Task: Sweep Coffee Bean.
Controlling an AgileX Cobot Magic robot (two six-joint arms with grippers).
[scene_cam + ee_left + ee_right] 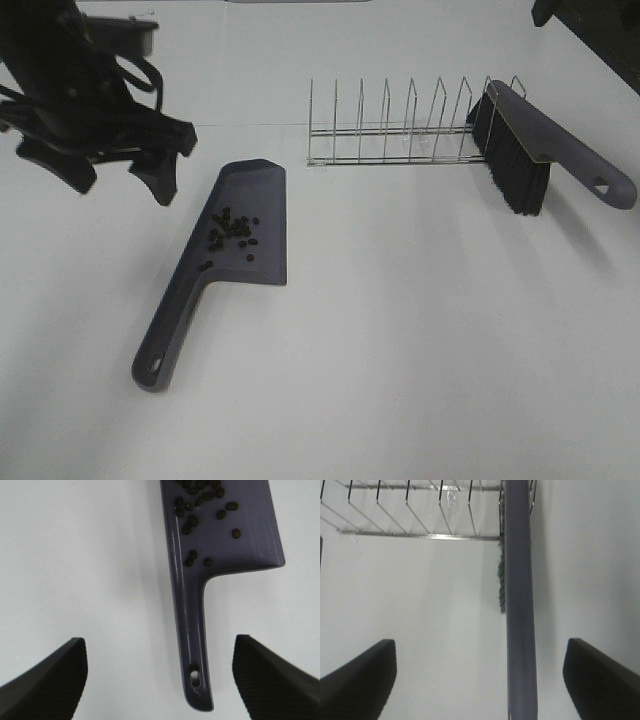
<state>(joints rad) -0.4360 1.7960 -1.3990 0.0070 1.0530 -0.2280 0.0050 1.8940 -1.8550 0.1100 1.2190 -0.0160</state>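
Coffee bean (232, 231) — small dark ovals, loosely clustered, lying in the grey dustpan's (262, 256) pan

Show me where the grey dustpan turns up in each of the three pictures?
Exterior high: the dustpan lies left of centre on the table, handle toward the bottom left, coffee beans on it.
Left wrist: it runs down the middle, handle end between the open fingers.
Right wrist: not in it; only the brush and wire rack show.
Shared landmark: the beans.
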